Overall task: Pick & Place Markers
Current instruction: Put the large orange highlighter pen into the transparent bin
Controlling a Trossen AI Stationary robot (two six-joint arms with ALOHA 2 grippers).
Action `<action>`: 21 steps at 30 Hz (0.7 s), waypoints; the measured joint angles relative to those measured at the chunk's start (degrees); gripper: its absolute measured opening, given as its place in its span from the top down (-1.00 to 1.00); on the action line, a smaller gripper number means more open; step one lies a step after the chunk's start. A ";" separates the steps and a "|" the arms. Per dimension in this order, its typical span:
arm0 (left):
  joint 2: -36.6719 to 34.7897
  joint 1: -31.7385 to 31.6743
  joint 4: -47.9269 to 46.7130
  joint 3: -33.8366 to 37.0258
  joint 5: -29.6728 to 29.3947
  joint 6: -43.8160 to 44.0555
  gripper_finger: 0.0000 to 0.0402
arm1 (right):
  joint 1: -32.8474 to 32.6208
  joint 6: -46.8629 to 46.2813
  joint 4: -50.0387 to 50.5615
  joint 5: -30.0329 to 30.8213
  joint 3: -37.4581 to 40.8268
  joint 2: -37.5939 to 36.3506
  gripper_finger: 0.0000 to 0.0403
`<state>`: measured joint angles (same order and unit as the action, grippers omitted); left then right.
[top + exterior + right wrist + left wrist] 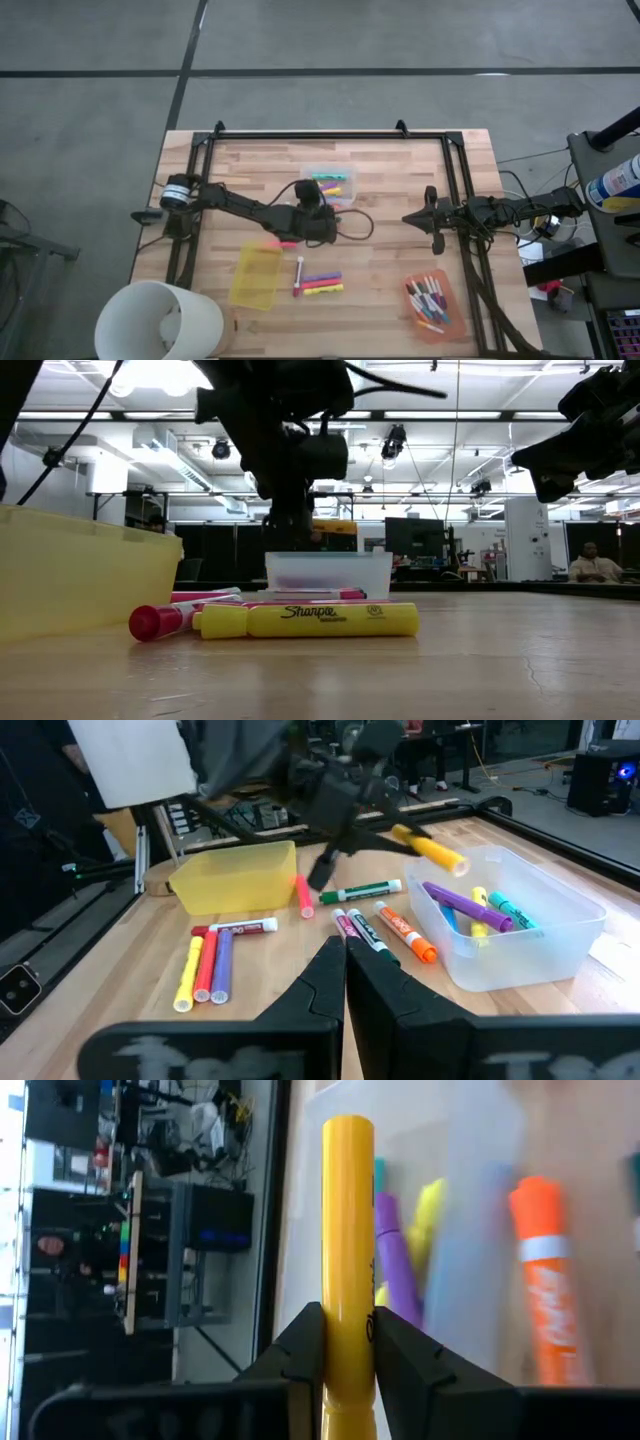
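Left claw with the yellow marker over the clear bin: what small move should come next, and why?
Probably open the left claw slightly further to drop the yellow plastic marker. It is pinched between the fingers, hanging above the clear rectangular plastic bin that already holds other markers.

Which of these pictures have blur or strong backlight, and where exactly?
Left wrist view: the held yellow marker is sharp, the orange marker and clear bin behind it are blurred. Low view: bright ceiling lights leave the left end effector a dark silhouette. Right wrist view: its own right end effector is soft at the bottom.
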<state>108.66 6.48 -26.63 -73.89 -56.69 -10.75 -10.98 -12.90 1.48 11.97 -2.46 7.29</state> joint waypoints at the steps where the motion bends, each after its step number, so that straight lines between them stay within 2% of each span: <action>1: 0.00 -0.76 0.04 0.00 0.01 0.12 0.68 | 0.00 0.01 0.00 -0.01 0.02 0.00 0.96; 8: 0.00 -5.19 0.02 0.02 2.77 1.44 0.68 | 0.00 0.02 0.00 0.00 0.02 0.00 0.96; 13: 0.00 -5.84 0.11 0.02 2.97 5.15 0.68 | 0.00 0.01 -0.02 -0.01 0.02 0.00 0.96; 21: 0.00 -5.79 1.09 -0.15 3.68 5.23 0.68 | 0.00 0.00 0.00 0.00 0.02 0.00 0.96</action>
<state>108.66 0.69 -25.54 -74.04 -53.00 -5.52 -10.98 -12.90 1.47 11.97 -2.44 7.29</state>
